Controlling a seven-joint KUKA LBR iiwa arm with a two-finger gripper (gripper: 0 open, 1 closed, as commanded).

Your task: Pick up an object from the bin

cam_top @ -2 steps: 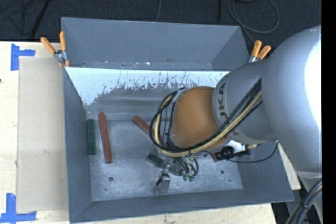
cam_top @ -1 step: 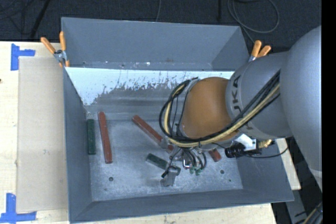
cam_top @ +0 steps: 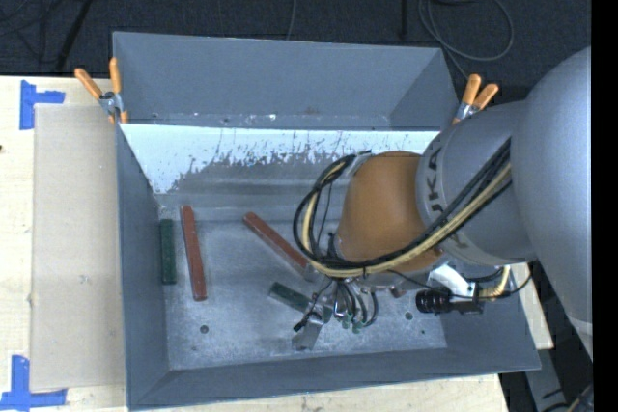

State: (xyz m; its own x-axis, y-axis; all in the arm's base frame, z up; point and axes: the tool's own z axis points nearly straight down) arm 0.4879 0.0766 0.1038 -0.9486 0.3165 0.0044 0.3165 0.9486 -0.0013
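Note:
My gripper (cam_top: 311, 323) is down at the bin floor in the front middle, under the arm's orange cover. Just to its left, touching or nearly touching it, lies a short dark green bar (cam_top: 286, 293), tilted. A reddish-brown stick (cam_top: 273, 241) lies diagonally behind that, its lower end running under the cover and cables. Whether anything sits in the gripper is hidden by its own body.
At the bin's left lie a dark green stick (cam_top: 168, 252) and a longer reddish-brown stick (cam_top: 193, 253), side by side and parallel to the left wall. The arm and its looped cables cover the bin's right half.

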